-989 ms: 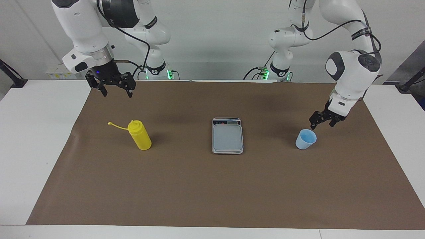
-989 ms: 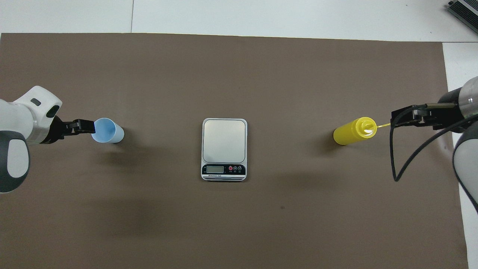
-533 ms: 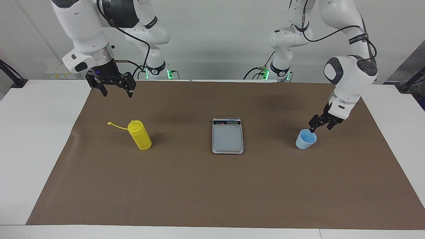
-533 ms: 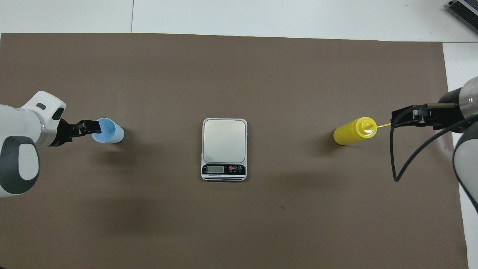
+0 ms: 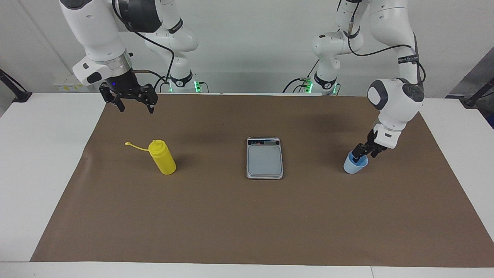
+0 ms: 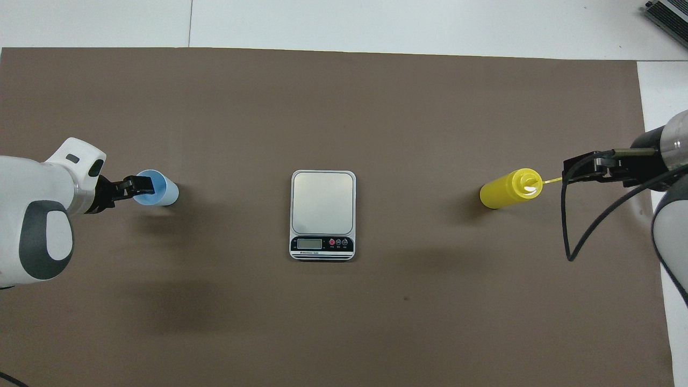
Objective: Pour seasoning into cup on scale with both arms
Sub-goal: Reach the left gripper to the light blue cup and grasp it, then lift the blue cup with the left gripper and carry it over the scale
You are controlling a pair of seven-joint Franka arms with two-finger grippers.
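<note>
The light blue cup stands upright on the brown mat toward the left arm's end. My left gripper is down at its rim, open, one finger inside the cup and the other outside its wall. The yellow seasoning bottle stands upright toward the right arm's end, its cap strap hanging out to the side. My right gripper hangs open in the air over the end of that strap, holding nothing. The silver scale lies mid-mat with nothing on it.
A brown mat covers most of the white table. A black cable loops from the right arm's wrist above the mat near the bottle.
The left arm has come down and swung toward the cup, bringing its gripper from just above the rim to straddle it. The right arm, bottle and scale have not moved.
</note>
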